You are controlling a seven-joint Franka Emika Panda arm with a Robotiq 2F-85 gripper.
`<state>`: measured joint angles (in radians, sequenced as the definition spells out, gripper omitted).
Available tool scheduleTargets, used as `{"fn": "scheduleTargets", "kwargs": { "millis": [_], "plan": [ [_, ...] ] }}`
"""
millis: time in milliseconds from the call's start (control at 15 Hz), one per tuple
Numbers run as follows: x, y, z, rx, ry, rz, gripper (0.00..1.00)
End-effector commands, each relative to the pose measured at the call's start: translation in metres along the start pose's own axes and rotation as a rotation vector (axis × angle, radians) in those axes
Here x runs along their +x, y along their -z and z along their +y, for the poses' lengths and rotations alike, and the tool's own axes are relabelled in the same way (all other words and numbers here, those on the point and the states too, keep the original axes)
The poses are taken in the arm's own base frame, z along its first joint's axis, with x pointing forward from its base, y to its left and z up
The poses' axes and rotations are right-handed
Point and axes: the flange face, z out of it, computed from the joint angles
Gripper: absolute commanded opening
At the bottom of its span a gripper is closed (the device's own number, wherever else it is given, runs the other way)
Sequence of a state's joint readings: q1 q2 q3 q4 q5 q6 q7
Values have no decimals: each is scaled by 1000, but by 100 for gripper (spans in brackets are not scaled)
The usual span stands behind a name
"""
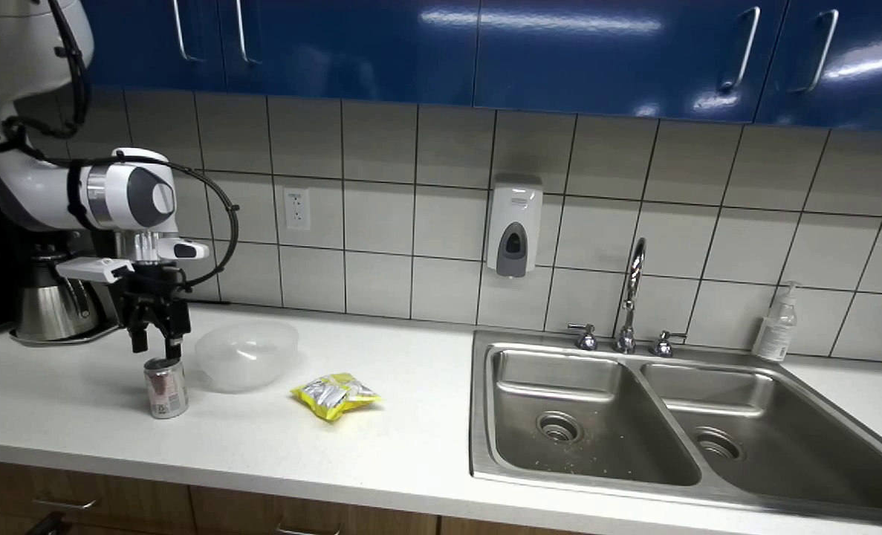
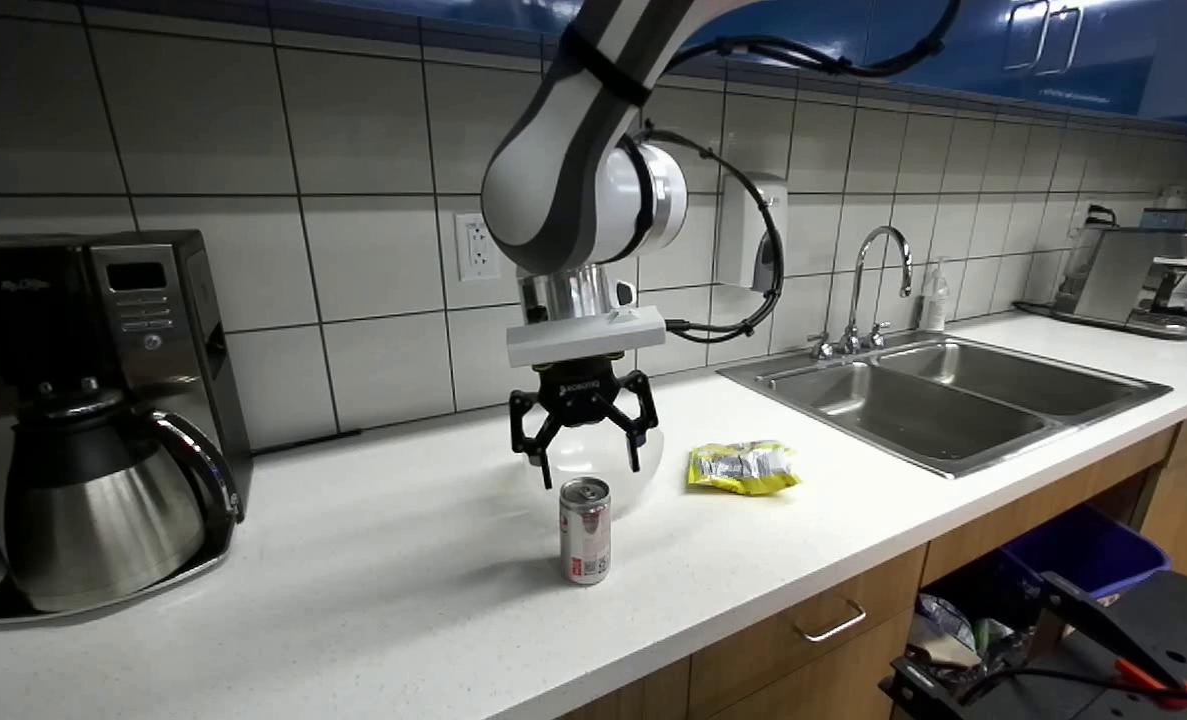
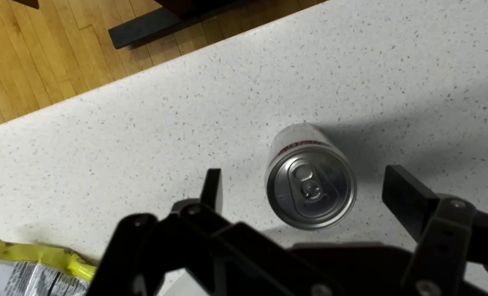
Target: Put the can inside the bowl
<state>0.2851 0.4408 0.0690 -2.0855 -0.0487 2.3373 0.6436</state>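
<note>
My end effector (image 2: pixel 592 470) is released, its two fingers (image 3: pixel 410 201) spread wide close above the can (image 3: pixel 311 189); in the wrist view the can sits between them, a strip of the white worktop (image 3: pixel 235 102) showing on either side. Silvery with reddish marking, the can stands upright on that worktop, outside the bowl (image 1: pixel 247 360). The bowl, translucent and wider, rests just beyond it, farther from the front edge. Near the bowl, on the side toward the double steel sink (image 1: pixel 483 423), lies a yellow and silver snack packet (image 1: pixel 334 396). Well apart, toward the opposite end, I see a steel carafe (image 2: pixel 103 520) in a coffee maker (image 2: pixel 143 290). Behind the sink rises a faucet (image 1: pixel 631 293); farther back, a soap dispenser (image 1: pixel 515 227) hangs on the tiled wall (image 1: pixel 377 212).
</note>
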Motion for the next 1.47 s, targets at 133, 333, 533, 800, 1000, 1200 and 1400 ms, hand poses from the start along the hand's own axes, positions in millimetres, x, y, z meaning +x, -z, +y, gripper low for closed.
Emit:
{"fn": "scheduleTargets", "kwargs": {
  "millis": [133,333,533,800,1000,1200,1400],
  "plan": [
    [18,-7,3,10,-6,-1,100],
    [22,-13,2,8,-10,-3,100],
    [25,-20,2,9,-16,-8,100],
    [27,-29,2,6,-24,-15,100],
    [26,-35,1,9,-29,-27,100],
    [24,-39,-1,8,-29,-34,100],
    [23,-40,-4,6,-25,-35,100]
  ]
}}
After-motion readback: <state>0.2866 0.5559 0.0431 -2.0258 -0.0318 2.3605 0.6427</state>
